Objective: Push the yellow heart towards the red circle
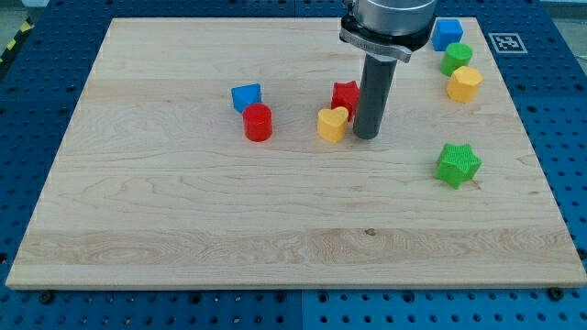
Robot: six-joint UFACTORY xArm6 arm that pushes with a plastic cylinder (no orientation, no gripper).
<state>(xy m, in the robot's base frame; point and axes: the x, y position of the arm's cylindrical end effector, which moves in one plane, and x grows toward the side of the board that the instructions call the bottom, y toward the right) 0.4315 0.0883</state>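
Tip: my tip (365,137) rests on the wooden board (183,229), a little to the view's right of the board's middle, at the lower end of a straight dark rod.
Tip state: there are no jaws to stand apart or close; the rod ends plain and grips nothing.
Tip and yellow heart: the yellow heart (332,123) lies just beside my tip, on the view's left of it; whether the two touch I cannot tell.
Red block behind: a red block (345,94), its shape unclear, sits just above the yellow heart in the view, with its right edge hidden by the rod.
Red circle: the red circle (259,122) stands to the view's left of the yellow heart, clearly apart from it and at about the same height in the view.
Blue block near the circle: a blue block (246,96) sits touching or nearly touching the red circle at its upper left.
Green star: a green star (458,164) lies alone to the view's right and lower than my tip, well apart.
Top right cluster: a blue block (448,34), a green block (456,58) and a yellow block (464,83) run down close together near the board's top right corner.
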